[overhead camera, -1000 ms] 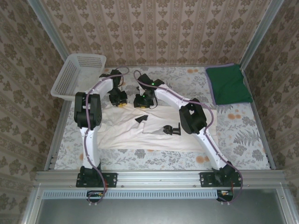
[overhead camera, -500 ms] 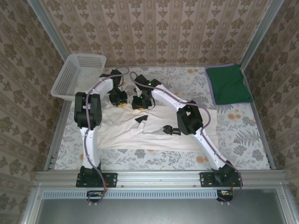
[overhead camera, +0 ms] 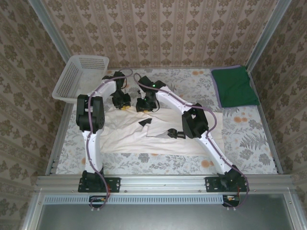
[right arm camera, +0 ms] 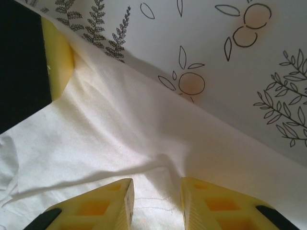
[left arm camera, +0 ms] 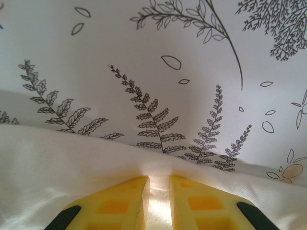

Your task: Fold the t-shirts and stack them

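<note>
Your left end effector (left arm camera: 158, 186) pinches the far edge of the cream-white cloth t-shirt (overhead camera: 129, 134), which lies spread on the fern-printed surface (overhead camera: 252, 139). Your right end effector (right arm camera: 156, 194) is part open over the same shirt close by. The dark green folded cloth t-shirt (overhead camera: 234, 87) lies in the far right corner.

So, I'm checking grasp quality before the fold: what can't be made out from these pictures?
1. Left wrist view: how deep the left gripper bites the cream t-shirt; the bottom edge cuts off its fingers.
2. Right wrist view: whether the right gripper touches that shirt at all; same cutoff.
3. Top view: the black print, too small to read.
4. Top view: the green t-shirt, fold layers hidden under its top face.
</note>
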